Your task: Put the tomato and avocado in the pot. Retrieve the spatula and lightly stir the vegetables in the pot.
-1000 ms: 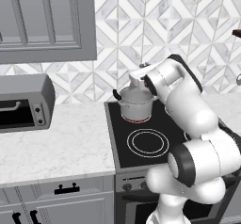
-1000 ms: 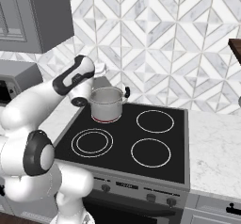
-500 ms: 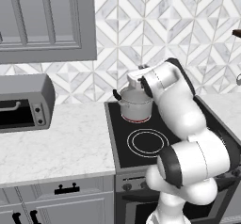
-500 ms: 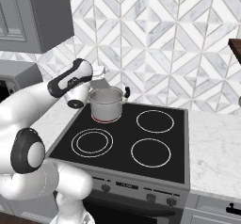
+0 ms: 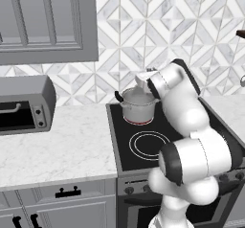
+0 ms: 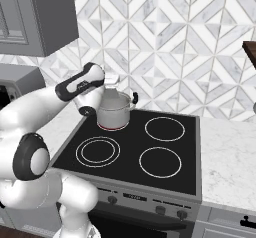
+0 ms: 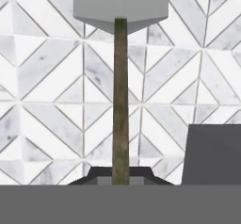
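Tiled wall ahead; gripper (image 7: 120, 180) clenched on the spatula (image 7: 120, 100) low on its handle — probably light, stiff, slim, slip-prone.

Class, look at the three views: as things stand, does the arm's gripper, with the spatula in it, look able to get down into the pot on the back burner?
Probably yes. The gripper is shut on the spatula, the wrist is right beside the pot, and the pot's top is open. The spatula currently points down at the pot, so the hand needn't tip first.

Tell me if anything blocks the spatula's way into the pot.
Nothing visible does. The pincer is shut on the spatula, its blade pointing down at the pot. The pot stands open-topped on the rear left burner, beside the wrist.
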Controlling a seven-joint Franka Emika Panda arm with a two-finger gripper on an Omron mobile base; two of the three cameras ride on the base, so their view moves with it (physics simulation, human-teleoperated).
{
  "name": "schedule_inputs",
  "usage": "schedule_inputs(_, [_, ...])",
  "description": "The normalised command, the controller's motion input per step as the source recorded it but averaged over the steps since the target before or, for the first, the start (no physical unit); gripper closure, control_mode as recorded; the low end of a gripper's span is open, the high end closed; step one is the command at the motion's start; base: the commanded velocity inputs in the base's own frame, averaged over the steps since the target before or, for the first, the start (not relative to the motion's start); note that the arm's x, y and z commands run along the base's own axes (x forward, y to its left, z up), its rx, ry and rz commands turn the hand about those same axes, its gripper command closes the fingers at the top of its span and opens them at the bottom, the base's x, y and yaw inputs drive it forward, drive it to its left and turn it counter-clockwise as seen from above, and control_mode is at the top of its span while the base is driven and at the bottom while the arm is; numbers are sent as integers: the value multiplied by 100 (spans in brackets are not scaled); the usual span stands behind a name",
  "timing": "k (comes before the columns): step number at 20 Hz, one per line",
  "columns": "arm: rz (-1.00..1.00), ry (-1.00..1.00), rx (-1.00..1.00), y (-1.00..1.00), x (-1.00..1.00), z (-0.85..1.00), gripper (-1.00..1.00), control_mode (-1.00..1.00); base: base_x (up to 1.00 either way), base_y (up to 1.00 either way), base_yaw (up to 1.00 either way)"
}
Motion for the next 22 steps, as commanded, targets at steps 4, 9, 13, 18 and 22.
schedule_inputs(4, [0, 14, 0, -20, 20, -23, 100, -100, 0, 0, 0])
schedule_inputs(9, [0, 0, 0, -9, 18, -24, 100, -100, 0, 0, 0])
schedule_inputs(13, [0, 0, 0, -3, 19, -26, 100, -100, 0, 0, 0])
schedule_inputs(18, [0, 1, 0, 0, 28, -37, 100, -100, 0, 0, 0])
schedule_inputs(22, [0, 2, 0, 0, 27, -27, 100, -100, 0, 0, 0])
